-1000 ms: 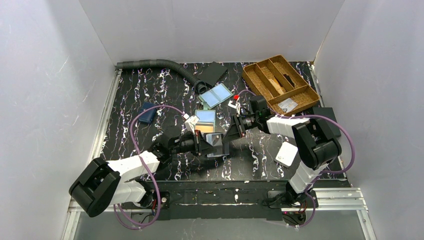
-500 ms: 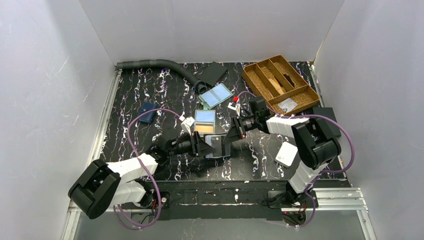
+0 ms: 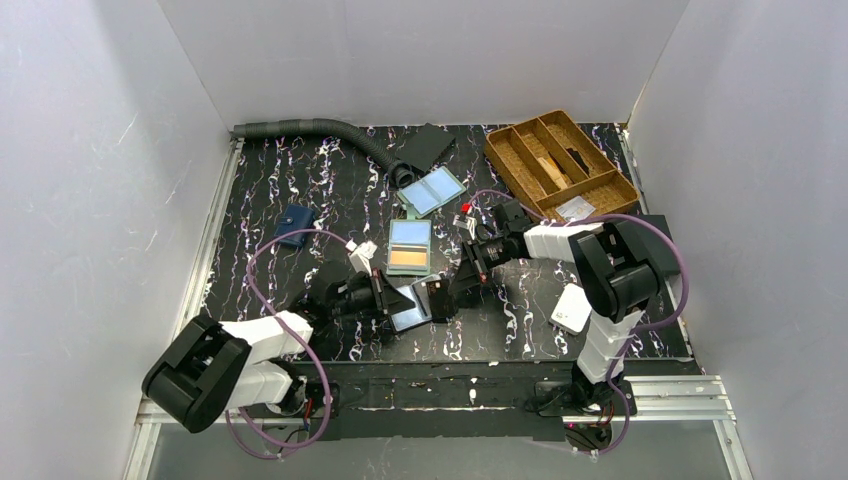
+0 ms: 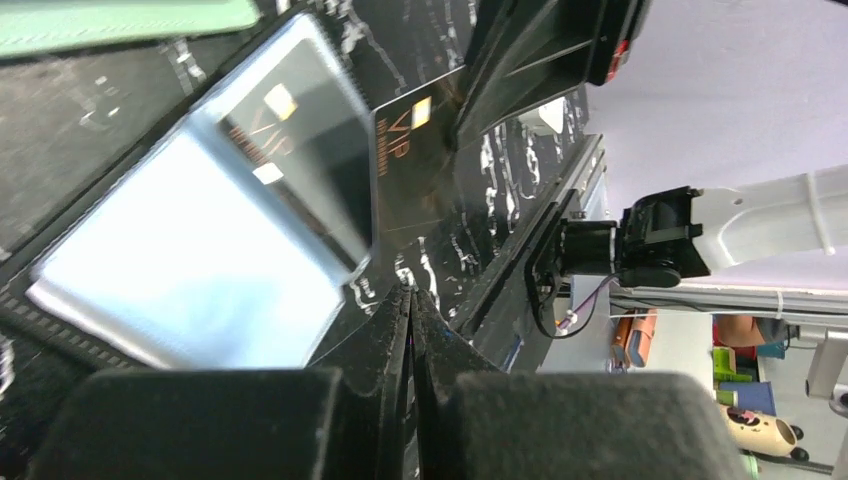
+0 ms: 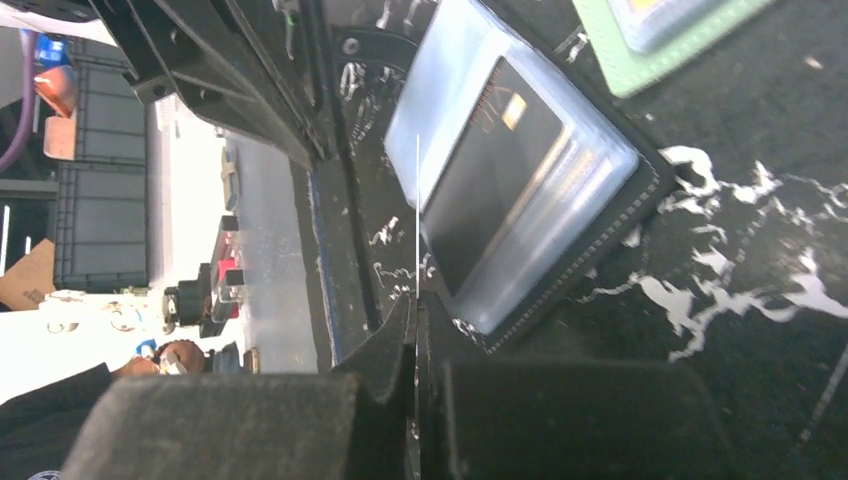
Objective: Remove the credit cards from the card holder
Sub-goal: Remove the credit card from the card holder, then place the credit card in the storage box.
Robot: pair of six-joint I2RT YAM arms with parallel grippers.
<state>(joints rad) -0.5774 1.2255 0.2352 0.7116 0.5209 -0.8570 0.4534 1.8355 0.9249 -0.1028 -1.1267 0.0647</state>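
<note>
The right gripper (image 5: pixel 416 305) is clenched on the black-grey card (image 4: pixel 414 160). It holds the card on edge above the worktop (image 3: pixel 300 170), so its own wrist view shows the card only as a thin pale line. Facing it, the left gripper (image 4: pixel 410 300) is shut on nothing just above a black-rimmed sleeve (image 4: pixel 180 240) with a glossy clear pocket. The sleeve lies close to the middle of the worktop's near edge, with the card just beside its right side. Just beyond both grippers, toward the middle of the worktop, the grey-green card holder (image 5: pixel 640 70) lies flat and apart from them. A blue card (image 3: pixel 411 234) sits in its far pocket and an orange card (image 3: pixel 409 259) in its near one. Farther back lies a pale blue bifold (image 3: pixel 432 190). A navy wallet (image 3: pixel 294 225) sits toward the left edge, and a wooden tray (image 3: pixel 605 150) fills the far right corner. A white box (image 3: pixel 572 307) rests near the right edge beside the right arm, and a grey hose (image 3: pixel 310 127) runs along the far edge. From above, the two grippers cover much of the sleeve and the card. A dark shape with a gold chip shows in the sleeve's pocket, and I cannot tell whether it is a second card or a reflection. Both wrist views cut the card holder off at their top edge.
</note>
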